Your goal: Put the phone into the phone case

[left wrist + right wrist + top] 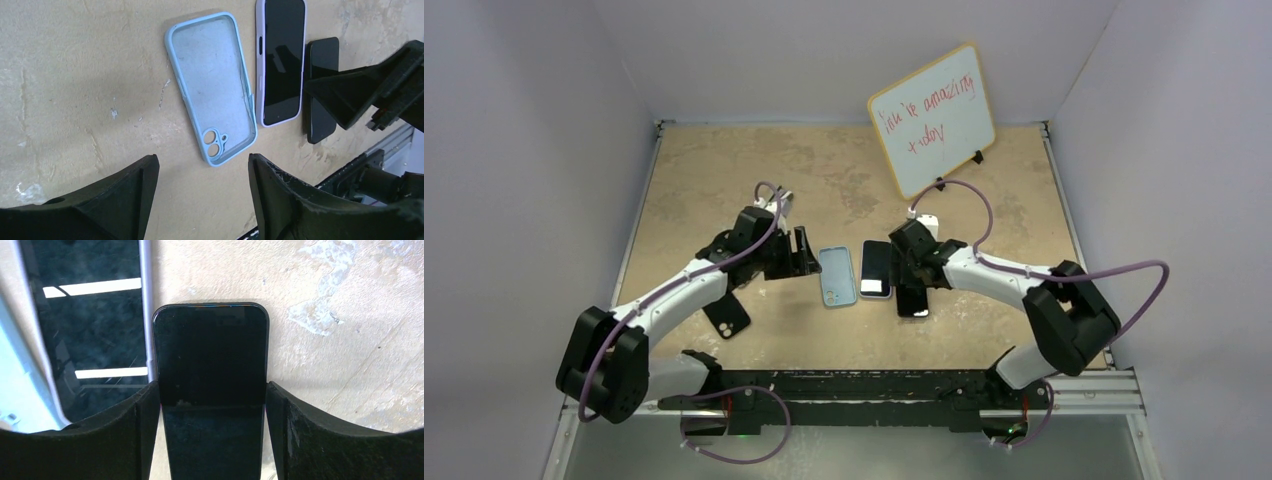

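Note:
An empty light blue phone case [837, 276] lies open side up in the middle of the table; it also shows in the left wrist view [212, 80]. Right of it lies a phone in a lilac case [876, 269] [281, 60], screen up. A bare black phone [913, 302] [210, 355] lies further right. My right gripper [914, 268] [212, 390] is shut on the black phone's long edges at table level. My left gripper [807, 255] [202, 160] is open and empty, just left of the blue case.
A dark phone-shaped item [727, 315] lies under my left arm. A tilted whiteboard [932, 120] with red writing stands at the back right. A black rail [874, 385] runs along the near table edge. Walls close in both sides.

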Action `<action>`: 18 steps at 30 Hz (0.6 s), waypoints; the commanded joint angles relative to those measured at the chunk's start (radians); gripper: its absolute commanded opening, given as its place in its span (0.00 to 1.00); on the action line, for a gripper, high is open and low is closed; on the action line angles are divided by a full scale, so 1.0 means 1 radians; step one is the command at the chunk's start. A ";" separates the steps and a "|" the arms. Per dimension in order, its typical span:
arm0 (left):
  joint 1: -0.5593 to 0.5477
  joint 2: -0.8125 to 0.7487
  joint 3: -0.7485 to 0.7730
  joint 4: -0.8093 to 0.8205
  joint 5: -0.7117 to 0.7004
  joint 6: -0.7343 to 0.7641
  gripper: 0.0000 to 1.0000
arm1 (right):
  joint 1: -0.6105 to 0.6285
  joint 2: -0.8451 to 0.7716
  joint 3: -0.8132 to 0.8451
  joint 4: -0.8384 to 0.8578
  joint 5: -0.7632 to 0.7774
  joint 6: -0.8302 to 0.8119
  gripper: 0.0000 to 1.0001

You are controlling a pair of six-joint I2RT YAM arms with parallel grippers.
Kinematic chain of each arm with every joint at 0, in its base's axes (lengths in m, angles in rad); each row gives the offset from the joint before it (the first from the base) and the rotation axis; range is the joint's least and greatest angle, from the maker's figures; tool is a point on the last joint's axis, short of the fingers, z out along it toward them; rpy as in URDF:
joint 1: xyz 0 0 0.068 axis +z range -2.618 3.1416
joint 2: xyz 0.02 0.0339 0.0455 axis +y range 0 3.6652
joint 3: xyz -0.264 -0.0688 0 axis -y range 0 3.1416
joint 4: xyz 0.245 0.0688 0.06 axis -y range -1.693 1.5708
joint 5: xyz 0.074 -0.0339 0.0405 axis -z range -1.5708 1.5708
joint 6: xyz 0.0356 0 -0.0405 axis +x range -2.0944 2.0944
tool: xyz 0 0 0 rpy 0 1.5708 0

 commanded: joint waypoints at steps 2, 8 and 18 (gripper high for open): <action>0.077 0.028 -0.022 0.097 0.185 -0.010 0.68 | 0.035 -0.088 0.046 -0.060 -0.027 -0.012 0.41; 0.226 0.001 0.055 -0.006 0.282 0.063 0.68 | 0.107 -0.110 0.134 -0.093 -0.004 0.017 0.39; 0.281 -0.108 0.188 -0.238 -0.011 0.248 0.82 | 0.234 0.009 0.302 0.061 -0.020 0.080 0.38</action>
